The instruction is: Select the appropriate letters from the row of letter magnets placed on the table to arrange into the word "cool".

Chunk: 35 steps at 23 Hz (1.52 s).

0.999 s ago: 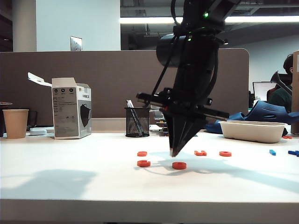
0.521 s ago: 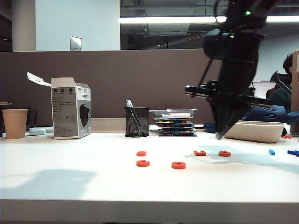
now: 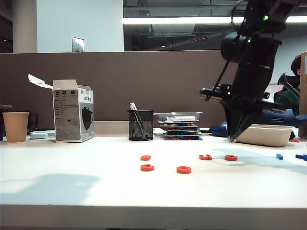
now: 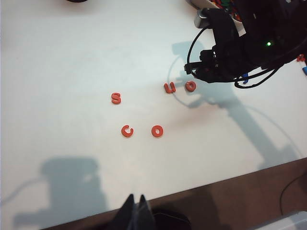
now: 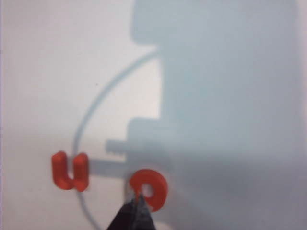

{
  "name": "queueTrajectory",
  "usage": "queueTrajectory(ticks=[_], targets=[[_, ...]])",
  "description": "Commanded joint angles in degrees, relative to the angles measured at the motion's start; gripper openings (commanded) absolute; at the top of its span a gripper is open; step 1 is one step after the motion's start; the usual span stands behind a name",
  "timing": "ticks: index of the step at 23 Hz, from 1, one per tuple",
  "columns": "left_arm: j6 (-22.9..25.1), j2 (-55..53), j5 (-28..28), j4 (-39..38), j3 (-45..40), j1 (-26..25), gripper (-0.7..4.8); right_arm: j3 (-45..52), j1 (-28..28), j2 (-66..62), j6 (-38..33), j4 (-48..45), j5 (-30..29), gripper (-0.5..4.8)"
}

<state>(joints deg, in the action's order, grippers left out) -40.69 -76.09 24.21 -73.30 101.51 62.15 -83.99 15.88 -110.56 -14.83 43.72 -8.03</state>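
So the right gripper (image 3: pixel 233 139) is hanging over the far O (image 5: pixel 148 189), fingers pressed together, holding nothing; the left gripper (image 4: pixel 137 211) is held closed high above the table (image 3: pixel 72 187).

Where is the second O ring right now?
In the exterior view, the second O ring lies right of centre on the table, beside the U, below the shut right gripper.
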Motion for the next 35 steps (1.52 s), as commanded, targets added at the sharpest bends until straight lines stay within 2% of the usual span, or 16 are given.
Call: queueTrajectory(ticks=[1, 11, 18, 35], targets=[[0.2, 0.3, 0.2, 0.1, 0.1, -0.1, -0.03, -0.1, 0.0, -1.8, 0.3, -0.3, -1.0, -0.02], [0.2, 0.3, 0.2, 0.1, 0.1, -0.1, -0.03, -0.1, -0.1, -3.1, 0.5, -0.8, -0.9, -0.02], [0.2, 0.3, 0.2, 0.2, 0.1, -0.1, -0.03, -0.1, 0.0, -5.2, 1.0, 5.2, -1.4, -0.02], [0.2, 0.3, 0.2, 0.3, 0.1, -0.1, -0.03, 0.0, 7.8, -4.1, 1.7, 11.6, -2.6, -0.02]])
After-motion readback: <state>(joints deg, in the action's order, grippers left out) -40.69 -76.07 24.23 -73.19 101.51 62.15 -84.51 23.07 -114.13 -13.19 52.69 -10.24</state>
